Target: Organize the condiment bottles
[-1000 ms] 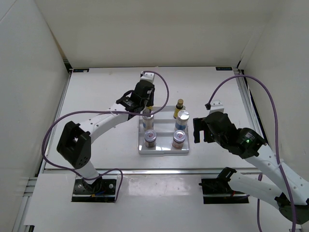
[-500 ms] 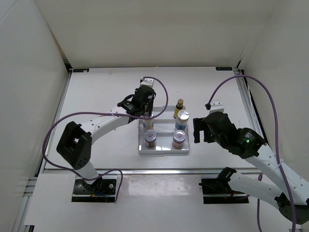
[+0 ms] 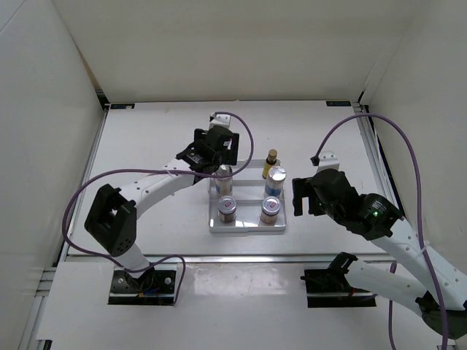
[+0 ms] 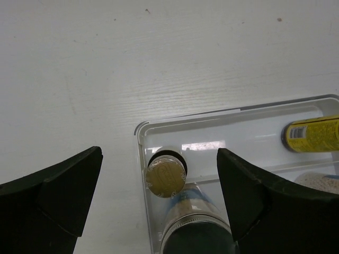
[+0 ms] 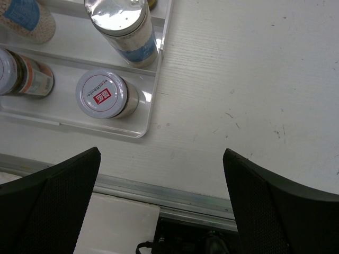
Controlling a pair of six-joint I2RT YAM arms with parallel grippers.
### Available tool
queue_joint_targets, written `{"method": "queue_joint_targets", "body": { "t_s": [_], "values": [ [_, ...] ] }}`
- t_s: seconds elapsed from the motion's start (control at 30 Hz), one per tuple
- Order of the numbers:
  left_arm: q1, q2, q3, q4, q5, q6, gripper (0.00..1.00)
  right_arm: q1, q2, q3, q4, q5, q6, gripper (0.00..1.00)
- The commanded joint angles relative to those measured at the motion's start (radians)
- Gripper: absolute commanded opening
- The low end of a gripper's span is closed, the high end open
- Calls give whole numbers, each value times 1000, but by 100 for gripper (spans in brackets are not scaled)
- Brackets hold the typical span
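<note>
Left gripper (image 4: 159,152), jaws apart, over gold-capped yellow bottle (image 4: 166,179) standing in far-left corner of tray (image 4: 249,127). Right gripper (image 5: 161,152) spread, empty. Placement looks done. Next: lift straight up, clear of cap.

The white tray (image 5: 150,114) lies close to the near edge of the tabletop (image 5: 238,79). In it stand a short jar (image 5: 102,95) and a white cylinder (image 5: 124,26). The right gripper (image 5: 161,153) has its fingers wide apart.
</note>
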Motion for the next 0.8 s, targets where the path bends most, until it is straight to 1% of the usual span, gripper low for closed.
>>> {"method": "queue_joint_targets", "body": {
  "t_s": [0.0,0.13,0.2,0.23,0.27,0.3,0.33,0.37,0.4,0.43,0.47,0.5,0.53,0.57,0.6,0.67,0.7,0.73,0.77],
  "values": [
    [-2,-104,52,-11,-63,27,100,3,-14,-7,13,6,11,100],
    [-2,-251,52,-20,-102,78,100,3,-4,-7,4,6,20,100],
    [-2,-318,10,-20,-157,122,100,3,5,-7,4,32,30,100],
    [-2,-389,-12,-20,-183,139,100,3,5,-7,-5,41,31,100],
    [-2,-427,-38,13,-236,156,100,3,5,-7,-5,41,40,100],
    [-2,-467,-100,27,-258,195,100,3,14,-7,-14,53,40,100],
    [7,-549,-137,42,-276,214,100,3,14,-7,-15,65,52,100],
    [19,-594,-176,70,-307,231,100,3,23,-7,-15,66,52,100],
    [28,-640,-263,84,-316,258,100,3,23,-7,-24,79,67,100],
    [39,-732,-308,93,-316,259,100,3,23,-7,-24,88,67,100],
    [63,-778,-351,93,-329,259,100,3,34,-7,-37,102,84,100],
    [74,-823,-434,93,-329,259,100,3,49,5,-50,133,98,100],
    [74,-911,-476,93,-329,259,100,3,60,5,-63,148,121,100],
    [85,-953,-518,93,-329,259,100,3,83,19,-83,161,121,100],
    [85,-995,-599,93,-329,259,100,3,92,31,-84,161,132,100],
    [85,-1105,-679,154,-379,269,100,3,117,31,-84,173,132,100],
    [85,-1136,-711,193,-393,288,100,3,117,31,-84,173,132,100],
    [85,-1186,-759,283,-393,364,100,3,129,31,-84,173,132,100],
    [85,-1204,-776,320,-375,398,100,3,129,31,-84,173,132,100]
  ]
}}
